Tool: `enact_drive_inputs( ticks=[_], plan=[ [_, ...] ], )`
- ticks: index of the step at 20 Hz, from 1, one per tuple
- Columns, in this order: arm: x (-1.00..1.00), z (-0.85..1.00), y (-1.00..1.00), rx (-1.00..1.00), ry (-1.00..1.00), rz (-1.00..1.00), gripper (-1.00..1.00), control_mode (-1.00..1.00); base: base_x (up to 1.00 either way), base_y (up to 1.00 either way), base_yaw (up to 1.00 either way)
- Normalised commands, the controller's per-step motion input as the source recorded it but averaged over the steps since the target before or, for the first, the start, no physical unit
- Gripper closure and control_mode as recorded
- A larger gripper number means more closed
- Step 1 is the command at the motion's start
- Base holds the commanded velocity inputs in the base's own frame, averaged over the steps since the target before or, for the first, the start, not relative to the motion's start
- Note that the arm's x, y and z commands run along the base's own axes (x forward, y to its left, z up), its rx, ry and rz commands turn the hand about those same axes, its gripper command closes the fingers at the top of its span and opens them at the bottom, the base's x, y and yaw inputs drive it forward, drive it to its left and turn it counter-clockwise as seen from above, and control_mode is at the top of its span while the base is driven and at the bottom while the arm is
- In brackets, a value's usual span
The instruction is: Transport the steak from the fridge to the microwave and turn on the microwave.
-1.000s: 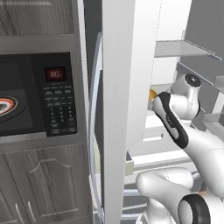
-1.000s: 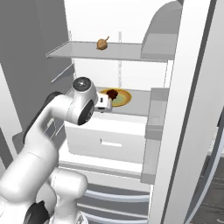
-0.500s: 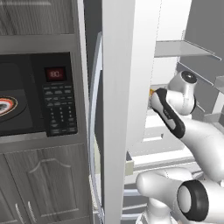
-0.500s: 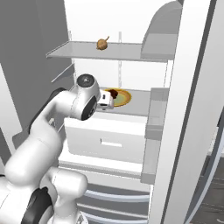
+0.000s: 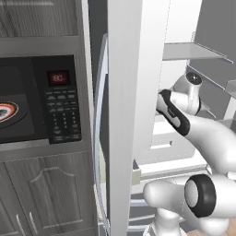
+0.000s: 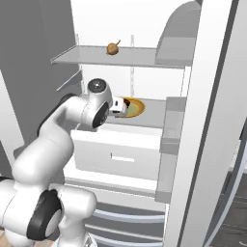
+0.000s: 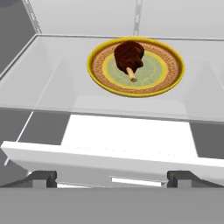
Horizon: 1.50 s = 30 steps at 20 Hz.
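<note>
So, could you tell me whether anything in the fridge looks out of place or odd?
Nothing stands out. The steak sits on its yellow-rimmed plate, which lies flat on the glass shelf of the open fridge. The open hand faces it and touches nothing. No spill or damage shows.

Arm bent, reaching fwd, jaws wide.
White arm rises from base, elbow low, forearm sloping up to wrist; gripper w/ fingertips far apart, nothing between them.

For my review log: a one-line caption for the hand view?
Open gripper faces the steak on a yellow plate on a fridge shelf.
</note>
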Motion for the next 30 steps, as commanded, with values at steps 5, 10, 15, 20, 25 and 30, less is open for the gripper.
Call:
enact_drive_inputs(
  ticks=[5, 10, 15, 20, 25, 30],
  plan=[
    [0.29, 0.0, 0.0, 0.0, 0.0, 0.0, -1.0, -1.0, 0.0, 0.0, 0.0],
    [0.28, 0.0, -0.05, 0.01, 0.0, 0.0, -1.0, -1.0, 0.0, 0.0, 0.0],
    [0.28, 0.0, -0.08, 0.01, 0.0, 0.0, -1.0, -1.0, 0.0, 0.0, 0.0],
    [0.25, -0.1, 0.0, 0.0, -0.01, 0.0, -1.0, -1.0, 0.0, 0.0, 0.0],
    [0.16, -0.12, 0.0, 0.0, -0.02, 0.0, -1.0, -1.0, 0.0, 0.0, 0.0],
    [0.12, -0.14, 0.0, 0.0, -0.01, 0.0, -1.0, -1.0, 0.0, 0.0, 0.0]
  ],
)
